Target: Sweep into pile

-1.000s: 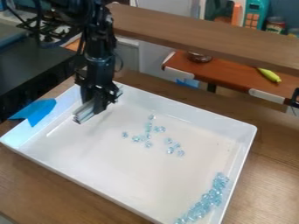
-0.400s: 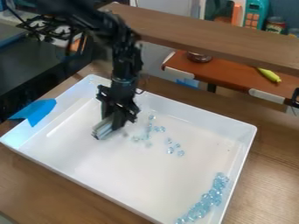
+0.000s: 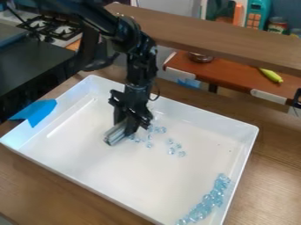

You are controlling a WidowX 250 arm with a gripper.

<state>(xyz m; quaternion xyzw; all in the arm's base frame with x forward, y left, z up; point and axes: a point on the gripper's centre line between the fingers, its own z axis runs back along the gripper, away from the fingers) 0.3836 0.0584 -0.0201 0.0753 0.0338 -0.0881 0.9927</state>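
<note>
Jaws: closed on a grey bar, which is pinched by the gripper toward the far left part of the tray; whether the tray's floor is touched by the bar cannot be told.
Main pile: clear blue beads, gathered in a long band inside the tray, along its right wall toward the near corner.
Loose beads: scattered inside the tray, past its middle toward the far wall; some are found just beside the gripper, and a smaller group is set a little nearer the tray's right wall.
Done: a good share of the beads, by the look of it the larger one, is already bunched at the tray's right wall.
Left: both loose groups are still to be swept over the tray's floor and joined to the band; the band itself could be drawn tighter, if a compact heap is wanted.
Blue tape: stuck over the tray's left wall.
Wooden table: set beneath the tray.
Arm: held over the tray's far wall.
Wooden shelf: placed beyond the tray, with a brown counter seen past the tray's far side.
</note>
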